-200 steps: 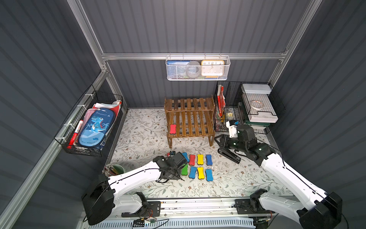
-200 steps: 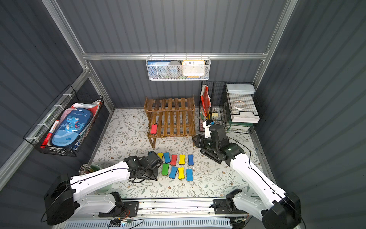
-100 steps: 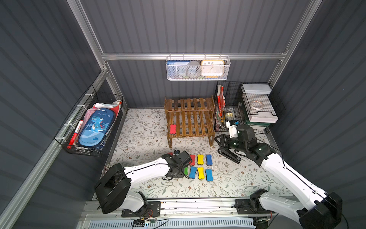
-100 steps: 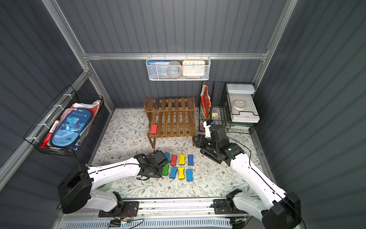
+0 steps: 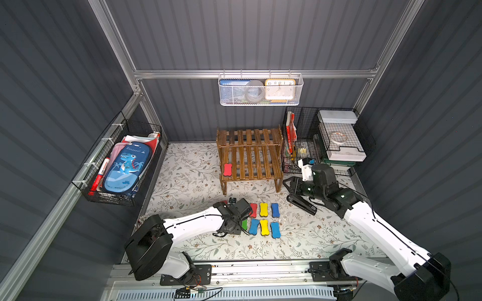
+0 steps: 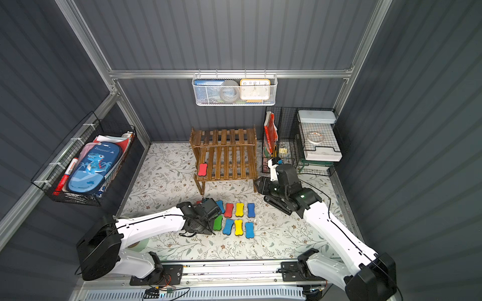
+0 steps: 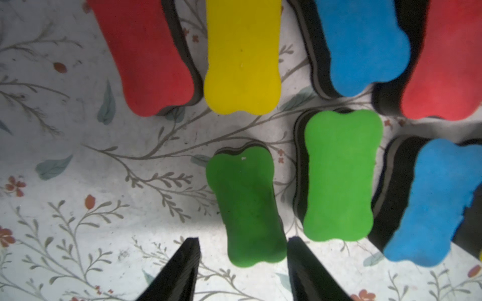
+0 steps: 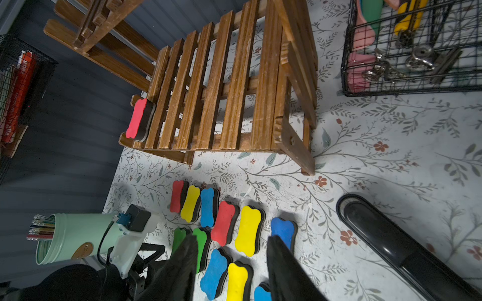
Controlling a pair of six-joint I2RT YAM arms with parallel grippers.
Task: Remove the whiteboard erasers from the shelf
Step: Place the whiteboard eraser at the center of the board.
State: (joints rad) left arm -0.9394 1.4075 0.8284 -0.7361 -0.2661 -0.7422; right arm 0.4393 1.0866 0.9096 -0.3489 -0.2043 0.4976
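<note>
— Hands: what shows?
— The left hand (image 7: 242,238) is open, fingers (image 7: 182,265) astride a green eraser (image 7: 247,208) on the surface (image 7: 78,182); both top views hide that eraser under it. The right hand (image 8: 231,236) is open, empty, near the stapler (image 8: 404,247).
— The shelf (image 5: 250,159)?
— One red eraser (image 5: 227,169) on its lower tier; other erasers (image 8: 247,229) lie in rows on the surface.
— Containers?
— The mesh basket (image 5: 260,103) holds a clock (image 5: 279,90); the mint cup (image 8: 70,234), pencils (image 8: 39,229).
</note>
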